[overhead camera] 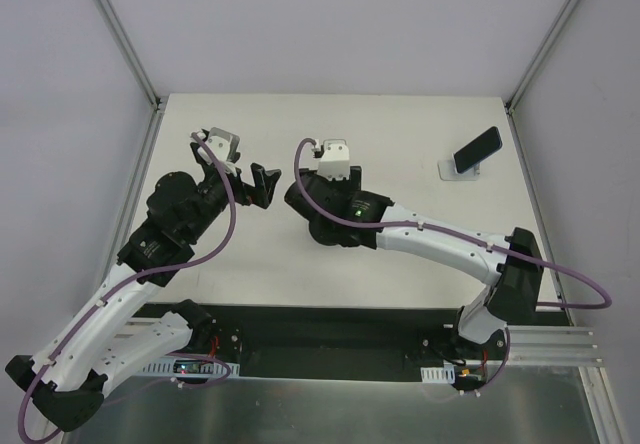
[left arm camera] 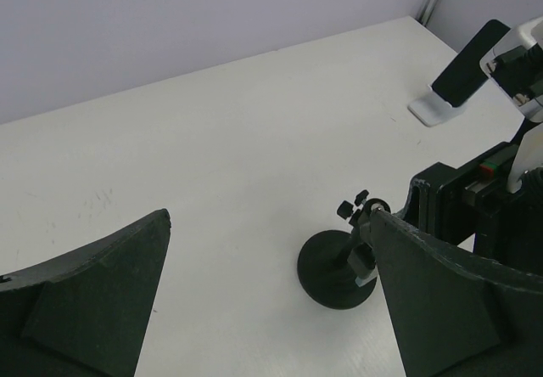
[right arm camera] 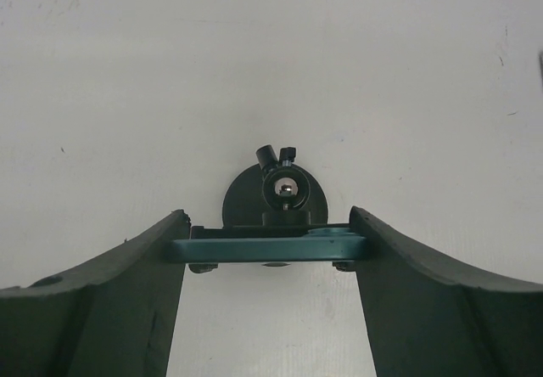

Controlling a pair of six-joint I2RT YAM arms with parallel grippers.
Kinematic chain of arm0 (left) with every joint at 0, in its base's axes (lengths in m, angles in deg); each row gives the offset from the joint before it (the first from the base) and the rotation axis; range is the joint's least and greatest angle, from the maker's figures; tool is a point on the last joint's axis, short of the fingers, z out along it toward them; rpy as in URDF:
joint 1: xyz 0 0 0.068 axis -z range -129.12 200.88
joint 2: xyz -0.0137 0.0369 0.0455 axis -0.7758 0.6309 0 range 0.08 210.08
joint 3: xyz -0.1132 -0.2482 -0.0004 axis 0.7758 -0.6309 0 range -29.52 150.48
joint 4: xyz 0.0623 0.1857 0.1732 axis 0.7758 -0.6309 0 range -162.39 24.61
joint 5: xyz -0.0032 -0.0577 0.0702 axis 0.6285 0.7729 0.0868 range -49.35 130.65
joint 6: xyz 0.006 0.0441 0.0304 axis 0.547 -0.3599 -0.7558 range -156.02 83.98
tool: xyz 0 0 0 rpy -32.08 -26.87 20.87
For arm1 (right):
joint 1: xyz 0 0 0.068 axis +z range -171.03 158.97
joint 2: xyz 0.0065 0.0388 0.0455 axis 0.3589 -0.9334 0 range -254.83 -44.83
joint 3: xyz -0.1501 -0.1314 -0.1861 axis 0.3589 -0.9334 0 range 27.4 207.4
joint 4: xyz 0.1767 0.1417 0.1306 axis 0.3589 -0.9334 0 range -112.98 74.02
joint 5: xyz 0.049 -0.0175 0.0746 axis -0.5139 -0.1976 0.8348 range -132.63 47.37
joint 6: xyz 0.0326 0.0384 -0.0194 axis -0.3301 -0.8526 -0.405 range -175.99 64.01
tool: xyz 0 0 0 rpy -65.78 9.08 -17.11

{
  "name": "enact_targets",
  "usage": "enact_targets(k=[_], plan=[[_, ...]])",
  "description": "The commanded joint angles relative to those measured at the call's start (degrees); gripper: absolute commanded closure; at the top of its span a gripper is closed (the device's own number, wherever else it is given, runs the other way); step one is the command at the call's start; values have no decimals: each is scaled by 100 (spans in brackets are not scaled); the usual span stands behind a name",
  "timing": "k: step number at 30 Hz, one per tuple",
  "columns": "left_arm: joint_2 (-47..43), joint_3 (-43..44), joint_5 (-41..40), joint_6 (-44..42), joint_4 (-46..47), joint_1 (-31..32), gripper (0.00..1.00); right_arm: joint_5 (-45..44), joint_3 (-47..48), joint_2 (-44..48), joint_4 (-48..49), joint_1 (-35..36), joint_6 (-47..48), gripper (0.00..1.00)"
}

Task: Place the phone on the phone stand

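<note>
A black phone (overhead camera: 477,148) (left arm camera: 465,70) leans on the small silver-white phone stand (overhead camera: 452,171) (left arm camera: 434,110) at the far right of the table. My right gripper (right arm camera: 270,224) is over the middle of the table. Its fingers press both ends of a flat dark teal slab (right arm camera: 267,248), thin like a phone seen edge-on, which sits atop a black pole stand (right arm camera: 246,194) (left arm camera: 333,277). My left gripper (left arm camera: 270,216) (overhead camera: 240,169) hovers wide open and holds nothing, just left of that pole stand. In the top view the right wrist hides its own fingers.
The pole stand has a round base, a ball joint and small knobs (right arm camera: 276,154). The two wrists are close together mid-table. Grey walls and metal posts (overhead camera: 120,34) enclose the white table (overhead camera: 400,124).
</note>
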Motion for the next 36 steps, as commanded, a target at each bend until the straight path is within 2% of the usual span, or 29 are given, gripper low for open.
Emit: enact_targets(k=[1,5,10,18,21,24,30,33,36], plan=[[-86,-28,55,62,126,-26,1,-541,191,180,-328,-367,-108,98],[-68,-45,134,123,126,-26,1,-689,-124,628,-390,-920,-108,99],[-33,-28,222,158,117,-26,1,-953,-722,1541,-434,-2001,-91,99],[-68,-19,283,150,126,-26,1,-1446,-996,2368,-698,-3555,40,99],[-68,-19,292,158,126,-26,1,-1613,-1074,2483,-628,-4039,128,99],[-51,-28,310,167,117,-26,1,-1683,-1206,2466,-66,-4487,401,99],[-77,-45,284,150,126,-26,1,-1183,-1443,2387,953,-5096,919,99],[-77,-45,283,132,126,-18,1,-1024,-1522,2378,929,-5307,614,99],[-51,-37,319,150,126,-18,1,-1287,-1541,2317,700,-5316,24,99]])
